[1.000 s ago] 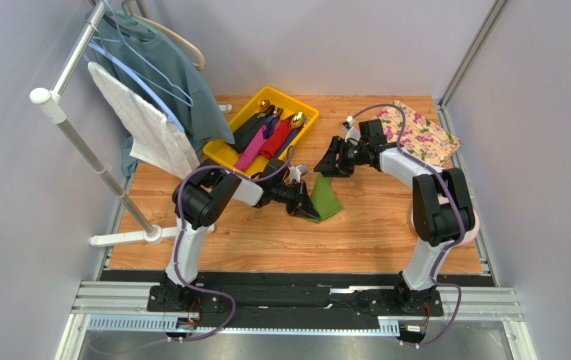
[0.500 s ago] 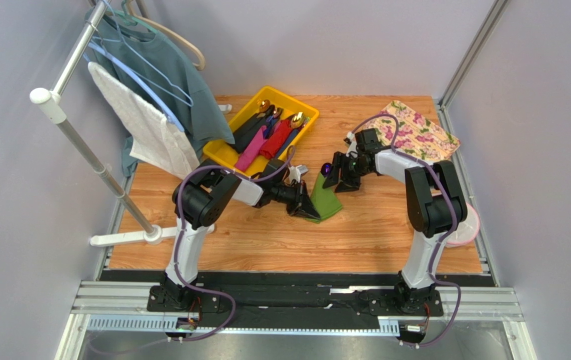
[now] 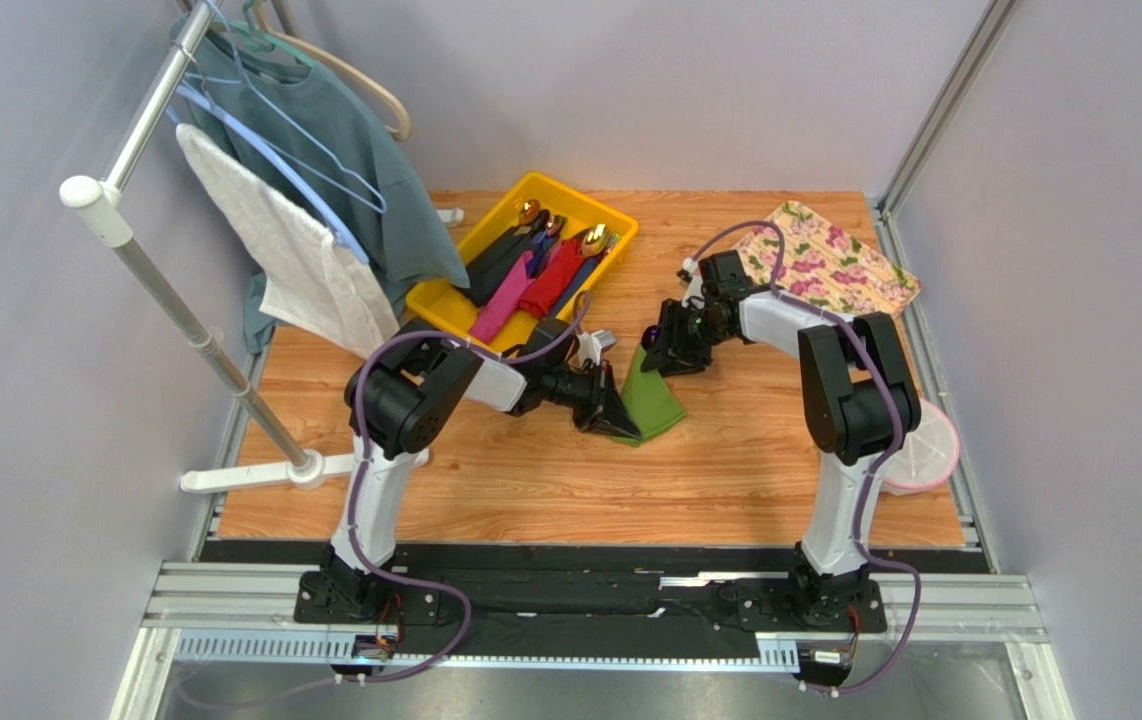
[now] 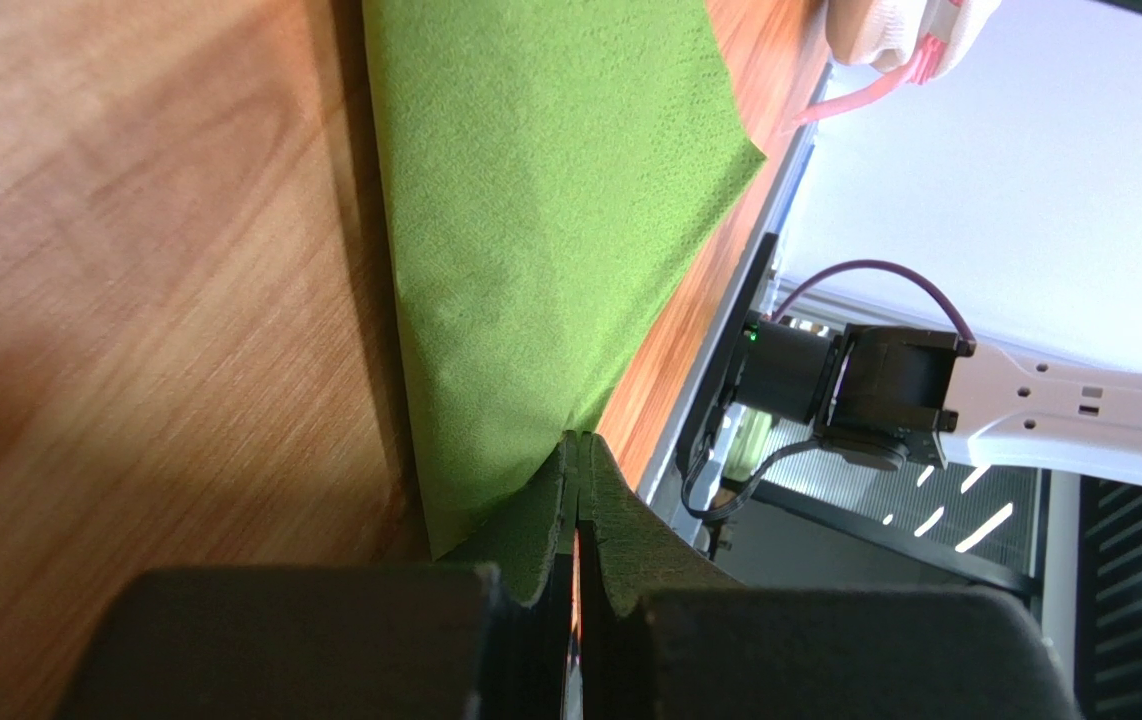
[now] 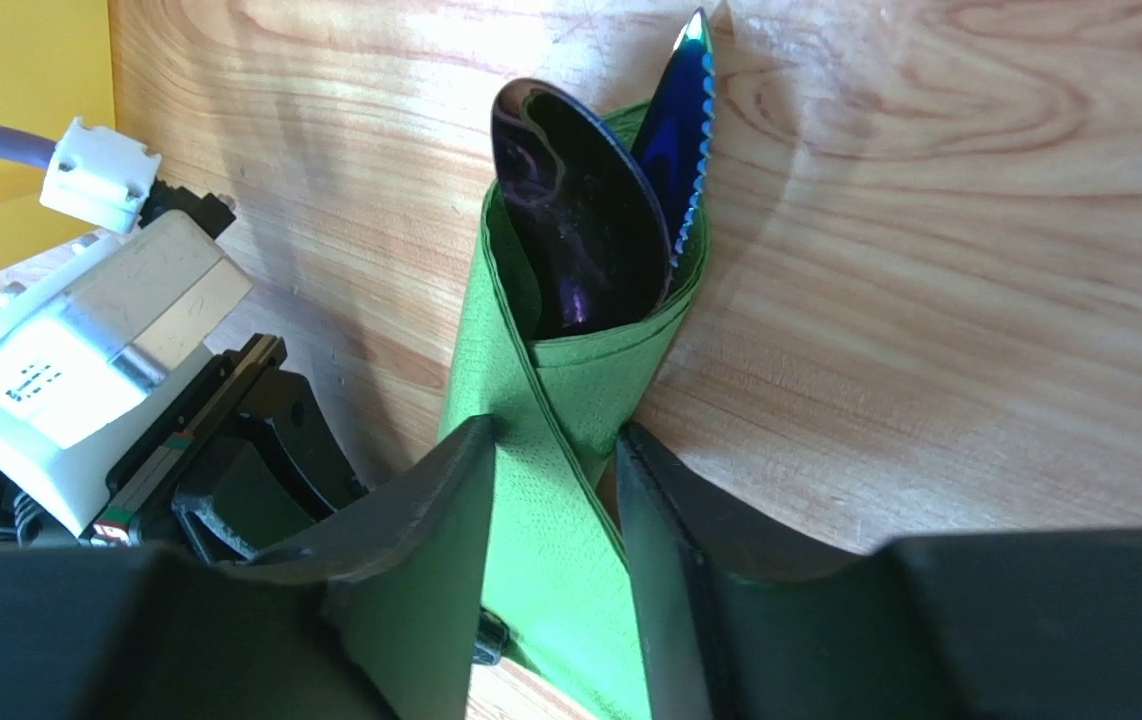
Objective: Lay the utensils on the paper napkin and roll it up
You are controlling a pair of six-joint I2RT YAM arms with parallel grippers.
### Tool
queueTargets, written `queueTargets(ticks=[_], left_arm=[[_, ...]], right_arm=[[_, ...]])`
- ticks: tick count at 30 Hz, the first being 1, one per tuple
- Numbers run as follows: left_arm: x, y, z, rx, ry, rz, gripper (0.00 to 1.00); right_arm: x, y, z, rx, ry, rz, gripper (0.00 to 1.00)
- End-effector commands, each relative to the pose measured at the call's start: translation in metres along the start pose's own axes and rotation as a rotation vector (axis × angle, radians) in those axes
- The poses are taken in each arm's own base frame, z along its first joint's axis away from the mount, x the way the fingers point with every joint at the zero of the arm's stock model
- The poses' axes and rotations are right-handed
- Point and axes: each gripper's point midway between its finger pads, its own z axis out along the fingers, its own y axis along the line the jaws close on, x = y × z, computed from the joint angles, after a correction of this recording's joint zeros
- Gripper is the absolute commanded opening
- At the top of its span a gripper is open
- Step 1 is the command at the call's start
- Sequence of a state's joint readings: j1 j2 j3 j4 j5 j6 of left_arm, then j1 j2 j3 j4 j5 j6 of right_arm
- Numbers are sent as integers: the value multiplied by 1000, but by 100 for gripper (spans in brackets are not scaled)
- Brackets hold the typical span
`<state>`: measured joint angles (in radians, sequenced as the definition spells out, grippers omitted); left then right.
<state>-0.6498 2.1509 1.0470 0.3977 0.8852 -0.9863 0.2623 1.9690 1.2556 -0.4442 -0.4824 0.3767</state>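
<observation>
The utensils (image 5: 585,225) are mostly buried in the napkin (image 4: 532,195). The left gripper (image 4: 580,458) pinches its corner. The right gripper (image 5: 555,435) has slid in closer and straddles it narrowly, can't tell if it's gripping.

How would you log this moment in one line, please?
left hand: shut on green napkin corner | right hand: astride napkin wrap, grip unclear | spoon, knife: inside wrap

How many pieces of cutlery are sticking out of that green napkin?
2: a dark shiny spoon and, right beside it, a blue serrated knife, both poking from the top of the green napkin. Others could be hidden inside the fold.
</observation>
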Motion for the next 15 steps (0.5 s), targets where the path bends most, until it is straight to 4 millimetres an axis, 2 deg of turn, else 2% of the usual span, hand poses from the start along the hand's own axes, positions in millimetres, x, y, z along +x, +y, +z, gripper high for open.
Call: queueTargets(ticks=[1,3,10,15], left_arm=[[-1,39,5,-108,-43,-40,0],[-1,38,5,-109,-46,-41,0],[-5,35,4,-106,-54,-35,0],[-8,29,3,-100,-58,-13,0]], right_arm=[[5,-23,19,85,13,-12,39],[8,-24,21,85,21,0,34],[19,-23,29,47,71,60,0],[13,-15,24,6,61,72,0]])
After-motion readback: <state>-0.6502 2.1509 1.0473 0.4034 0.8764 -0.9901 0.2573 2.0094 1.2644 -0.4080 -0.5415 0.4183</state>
